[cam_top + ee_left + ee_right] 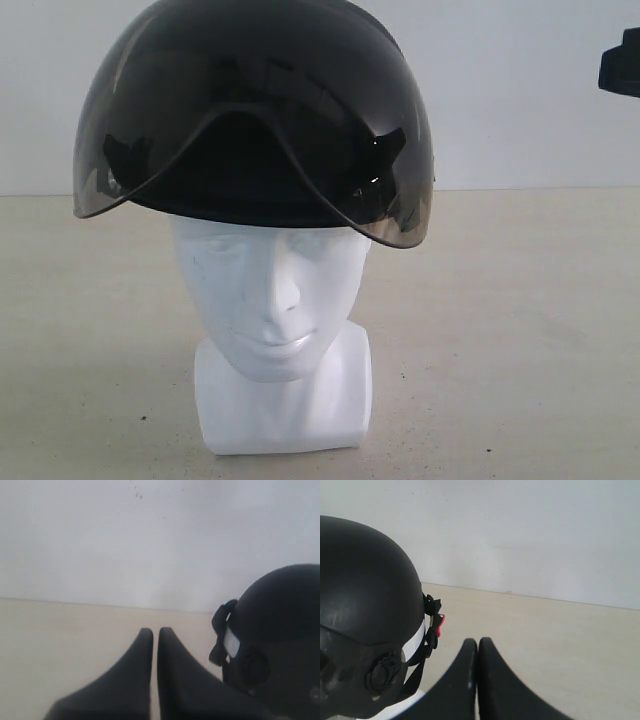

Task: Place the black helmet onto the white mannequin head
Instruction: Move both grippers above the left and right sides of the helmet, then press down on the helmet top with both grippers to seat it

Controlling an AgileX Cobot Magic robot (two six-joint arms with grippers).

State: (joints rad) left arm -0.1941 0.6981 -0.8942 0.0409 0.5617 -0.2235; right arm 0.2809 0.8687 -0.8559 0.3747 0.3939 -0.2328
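The black helmet (255,110) sits on top of the white mannequin head (280,310), its smoky visor hanging over the forehead. The head stands upright on its square base, facing the exterior camera. In the left wrist view the helmet's shell (280,630) is off to one side of my left gripper (155,632), which is shut and holds nothing. In the right wrist view the helmet (365,610), with its strap and red buckle (440,623), is beside my right gripper (478,643), also shut and empty. Neither gripper touches the helmet.
The beige tabletop (520,330) runs back to a plain white wall (520,110). A dark part of an arm (620,62) shows at the upper right edge of the exterior view.
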